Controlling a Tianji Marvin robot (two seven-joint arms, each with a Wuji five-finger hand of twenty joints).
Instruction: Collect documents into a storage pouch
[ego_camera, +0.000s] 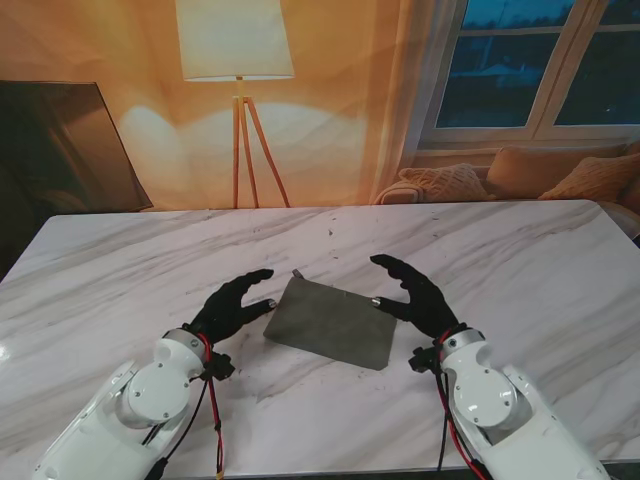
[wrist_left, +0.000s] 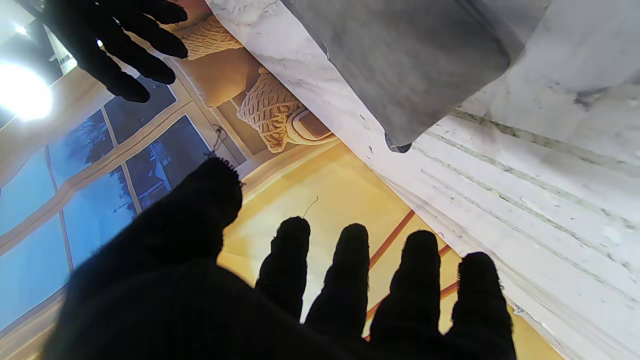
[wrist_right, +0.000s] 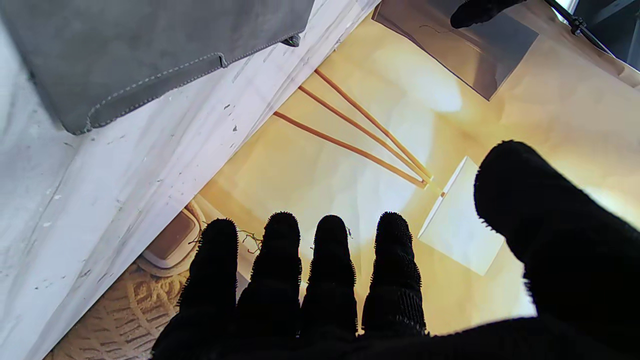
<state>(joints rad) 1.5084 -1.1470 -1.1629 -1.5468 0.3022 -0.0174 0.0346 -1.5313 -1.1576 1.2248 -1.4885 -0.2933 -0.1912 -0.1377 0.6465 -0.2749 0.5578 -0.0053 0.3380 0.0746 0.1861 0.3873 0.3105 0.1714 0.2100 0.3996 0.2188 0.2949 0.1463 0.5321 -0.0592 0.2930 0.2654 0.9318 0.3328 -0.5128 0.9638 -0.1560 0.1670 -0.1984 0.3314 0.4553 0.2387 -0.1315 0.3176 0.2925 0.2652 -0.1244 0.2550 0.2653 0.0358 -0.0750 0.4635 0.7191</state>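
Pouch (ego_camera: 330, 322) flat between left hand (ego_camera: 232, 305) and right hand (ego_camera: 415, 295).

Your white marble table (ego_camera: 520, 260), veined in grey, carries a single item: a flat grey pouch (ego_camera: 330, 322) lying at its centre, turned askew, one corner toward 11 o'clock and its small tab (wrist_left: 398, 147) touching the stone.

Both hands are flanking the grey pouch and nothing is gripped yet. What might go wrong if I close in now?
1. The grey pouch lies flat on the smooth marble table, so it may slide rather than lift.
2. The left hand and right hand are open on opposite sides; uneven contact could spin it.
3. No documents are visible, so there may be nothing to load.
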